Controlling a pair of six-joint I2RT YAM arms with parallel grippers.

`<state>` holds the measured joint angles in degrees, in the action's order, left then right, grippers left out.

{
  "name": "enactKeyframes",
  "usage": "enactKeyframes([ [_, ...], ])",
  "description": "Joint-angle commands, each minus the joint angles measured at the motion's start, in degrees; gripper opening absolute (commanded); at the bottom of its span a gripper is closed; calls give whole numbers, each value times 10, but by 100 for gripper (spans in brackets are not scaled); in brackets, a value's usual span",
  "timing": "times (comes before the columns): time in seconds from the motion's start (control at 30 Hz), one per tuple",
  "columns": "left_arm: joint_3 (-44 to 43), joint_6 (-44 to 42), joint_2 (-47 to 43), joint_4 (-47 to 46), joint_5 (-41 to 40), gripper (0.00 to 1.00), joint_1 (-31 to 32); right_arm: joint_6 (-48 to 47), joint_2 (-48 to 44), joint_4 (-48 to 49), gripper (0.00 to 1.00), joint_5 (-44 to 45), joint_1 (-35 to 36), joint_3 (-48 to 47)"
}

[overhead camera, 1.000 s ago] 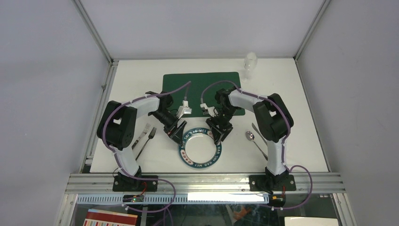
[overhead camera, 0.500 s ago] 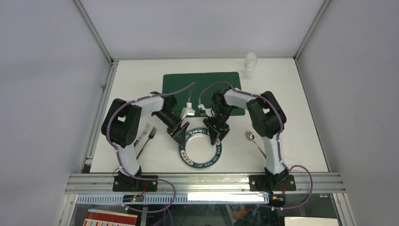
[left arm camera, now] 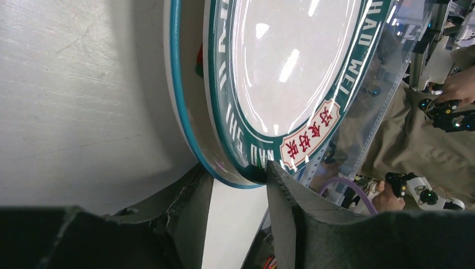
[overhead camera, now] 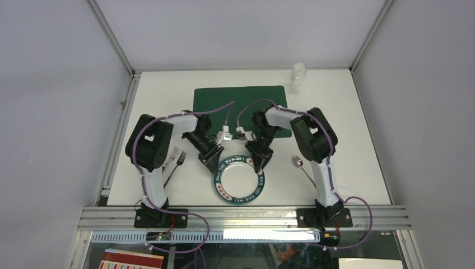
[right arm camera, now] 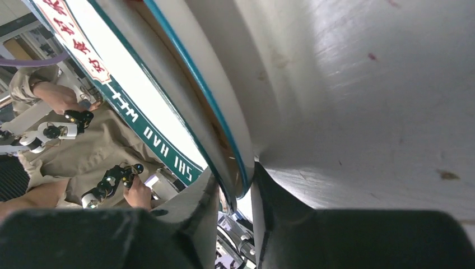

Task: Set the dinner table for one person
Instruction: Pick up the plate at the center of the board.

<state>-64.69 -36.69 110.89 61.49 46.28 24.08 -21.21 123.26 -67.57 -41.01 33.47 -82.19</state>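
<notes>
Top external view shows the plate (overhead camera: 219, 182) gripped at its far rim from two sides: the left hand (overhead camera: 212, 162) is clamped on the far-left edge and the right hand (overhead camera: 258, 162) on the far-right edge. Both wrist views confirm this, the rim being pinched between each pair of dark fingers. The step in hand is judged to be the carrying of the plate to the green mat (overhead camera: 241, 96), which lies just beyond it toward the far side of the bench (overhead camera: 353, 129). For the next move, both arms would have to travel away from their bases together and at an even height, so that the plate is neither twisted nor dropped, and it should be set down centred on the mat before the grips are released. Whether the plate is lifted clear or resting cannot be told. Forks (overhead camera: 175, 161) lie left of the plate, a spoon (overhead camera: 303, 168) to its right, and a glass (overhead camera: 298, 75) stands at the far right. The bench is plain white, matt and faintly scuffed, with silver framing at its edges.
</notes>
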Motion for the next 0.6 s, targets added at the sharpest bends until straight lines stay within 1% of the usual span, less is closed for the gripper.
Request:
enactKeyframes([
  [0.0, -18, -23, 0, -35, 32, 39, 13, -5, 7, 31, 19, -20, 10, -17],
  [0.07, -18, -18, -4, -38, 29, 38, 13, -5, 9, 31, 13, -20, 10, -18],
  [0.13, -18, -14, -8, -40, 23, 38, 13, -5, 10, 31, 11, -15, 10, -20],
  [0.23, -20, -7, -13, -47, 14, 37, 13, -4, 5, 36, 0, -8, 10, -22],
  [0.37, -30, 1, -14, -49, 6, 36, 13, -7, 5, 34, 0, 5, 10, -34],
  [0.57, -34, 7, -23, -50, -5, 37, 13, -10, -7, 33, 0, 24, 9, -35],
])
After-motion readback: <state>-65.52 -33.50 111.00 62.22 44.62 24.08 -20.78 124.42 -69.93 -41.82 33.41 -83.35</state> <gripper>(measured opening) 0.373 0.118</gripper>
